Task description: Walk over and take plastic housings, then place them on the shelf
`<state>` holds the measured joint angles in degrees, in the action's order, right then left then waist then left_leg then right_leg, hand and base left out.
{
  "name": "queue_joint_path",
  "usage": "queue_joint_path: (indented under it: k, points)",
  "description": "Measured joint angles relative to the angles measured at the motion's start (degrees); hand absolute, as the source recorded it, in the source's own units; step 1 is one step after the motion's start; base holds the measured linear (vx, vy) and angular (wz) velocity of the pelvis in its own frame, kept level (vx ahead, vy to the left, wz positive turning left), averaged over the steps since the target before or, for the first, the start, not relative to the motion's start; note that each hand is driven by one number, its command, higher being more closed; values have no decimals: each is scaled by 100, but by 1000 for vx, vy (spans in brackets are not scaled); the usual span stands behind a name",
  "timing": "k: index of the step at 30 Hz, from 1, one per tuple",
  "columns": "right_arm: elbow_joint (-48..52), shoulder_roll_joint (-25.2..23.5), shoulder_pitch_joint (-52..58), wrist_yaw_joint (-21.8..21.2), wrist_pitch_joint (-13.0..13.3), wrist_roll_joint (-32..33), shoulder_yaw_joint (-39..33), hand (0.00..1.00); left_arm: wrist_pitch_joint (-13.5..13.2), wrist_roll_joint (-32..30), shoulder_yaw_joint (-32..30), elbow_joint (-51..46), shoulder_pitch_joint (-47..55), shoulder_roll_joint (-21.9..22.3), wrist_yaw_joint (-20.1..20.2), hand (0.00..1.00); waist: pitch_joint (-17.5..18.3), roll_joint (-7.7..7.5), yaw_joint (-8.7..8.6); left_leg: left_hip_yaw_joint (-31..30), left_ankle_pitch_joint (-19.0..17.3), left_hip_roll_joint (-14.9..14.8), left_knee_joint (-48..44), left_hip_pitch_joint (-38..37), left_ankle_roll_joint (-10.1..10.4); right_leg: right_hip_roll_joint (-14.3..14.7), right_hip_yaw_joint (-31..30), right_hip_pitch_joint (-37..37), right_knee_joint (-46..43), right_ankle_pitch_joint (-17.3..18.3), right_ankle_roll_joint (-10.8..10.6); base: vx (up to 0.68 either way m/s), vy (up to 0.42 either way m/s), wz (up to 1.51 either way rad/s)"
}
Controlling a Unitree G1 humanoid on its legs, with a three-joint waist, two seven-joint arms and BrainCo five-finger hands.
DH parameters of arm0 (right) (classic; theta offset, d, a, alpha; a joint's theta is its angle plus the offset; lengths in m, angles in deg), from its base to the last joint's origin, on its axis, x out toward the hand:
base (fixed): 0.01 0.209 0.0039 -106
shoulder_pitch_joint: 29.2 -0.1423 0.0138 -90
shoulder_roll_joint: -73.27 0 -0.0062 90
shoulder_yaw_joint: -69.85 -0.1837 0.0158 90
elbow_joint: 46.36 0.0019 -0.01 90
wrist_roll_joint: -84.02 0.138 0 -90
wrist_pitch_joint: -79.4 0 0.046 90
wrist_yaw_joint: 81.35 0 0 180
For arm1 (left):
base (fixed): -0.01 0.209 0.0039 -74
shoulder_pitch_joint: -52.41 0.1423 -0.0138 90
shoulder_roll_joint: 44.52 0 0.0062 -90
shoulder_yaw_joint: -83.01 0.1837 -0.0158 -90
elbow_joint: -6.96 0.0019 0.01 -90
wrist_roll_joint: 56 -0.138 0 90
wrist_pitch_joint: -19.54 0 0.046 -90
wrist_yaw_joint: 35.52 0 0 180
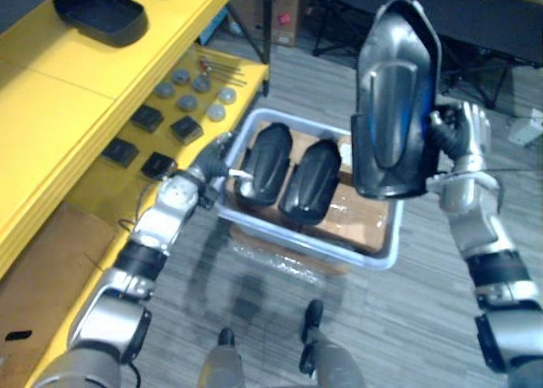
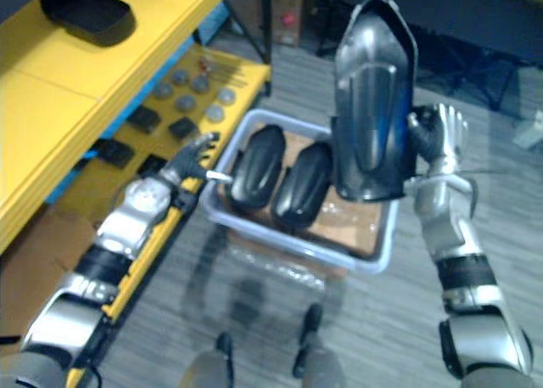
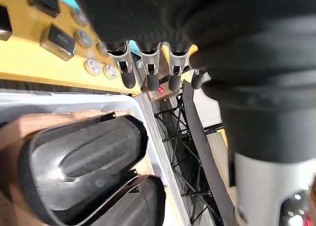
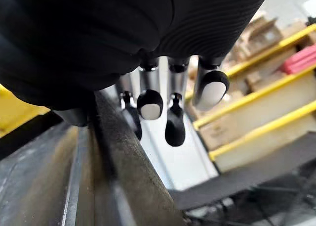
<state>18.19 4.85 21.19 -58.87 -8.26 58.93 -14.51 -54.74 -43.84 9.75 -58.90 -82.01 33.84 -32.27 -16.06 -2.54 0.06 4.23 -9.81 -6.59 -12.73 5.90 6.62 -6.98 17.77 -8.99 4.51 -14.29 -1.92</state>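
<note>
Black plastic housing (image 1: 394, 91) is standing upright in the air, raised over the right part of a pale bin (image 1: 383, 257). The right hand (image 1: 465, 133) is clamping it by its right edge, thumb lying across the front and fingers reaching behind. Inside the bin, a second housing (image 1: 263, 163) and a third housing (image 1: 310, 182) are lying side by side, domed backs up, on brown cardboard (image 1: 352, 214). The left hand (image 1: 214, 157) is hovering at the bin's left rim, just beside the second housing. Its fingers (image 3: 150, 72) are stretching out straight and holding nothing; whether it is touching the rim cannot be told. A yellow shelf (image 1: 51, 108) is running along the robot's left, with the bin sitting close to its lower level. A fourth housing (image 1: 100, 16) is lying on the upper level, hollow side up. Small black boxes (image 1: 187, 129) and grey discs (image 1: 199, 84) are sitting in loose rows on the lower level, near the bin's far left corner.
</note>
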Motion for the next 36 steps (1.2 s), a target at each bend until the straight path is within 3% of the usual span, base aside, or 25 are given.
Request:
queue_joint_path:
  k: [4,8,15,22,27,36]
  points:
    - [-36,-66,-275,0,200,-4,120,100,296,1227,4,564,-129,315,-397,0,-4,-6,10,22,0,23,-13,12,1,-16,-43,-17,-1,-28,-2,2,3,-1]
    - [-59,-336,-433,8,246,-60,127,100,285,2625,6,1153,-121,724,-797,0,-11,-18,40,-5,-1,29,-29,17,0,-21,-35,7,-1,-29,-3,0,-1,2]
    - [-316,-608,-454,16,247,-287,330,100,-305,3973,30,1264,-41,1119,-636,0,-51,-40,71,-50,-110,12,-205,78,-34,-17,-12,103,0,-13,-5,-21,1,3]
    - [-481,-726,-458,16,244,-509,354,100,-1020,5271,174,771,-36,1395,-156,0,-53,-37,82,-61,-109,17,-168,77,-33,-24,19,99,-1,1,-28,24,4,1]
    - [-705,-726,-650,14,235,-516,503,100,-1464,5501,198,314,-60,1517,27,0,-105,50,82,-58,-107,38,-158,28,-30,-40,44,93,-1,1,-29,34,9,1]
    - [-771,-727,-845,20,253,-511,741,100,-1572,4990,477,-111,-69,1805,-49,0,-152,125,96,-114,-108,39,-180,110,-32,-46,101,82,-1,3,-29,-8,-3,2]
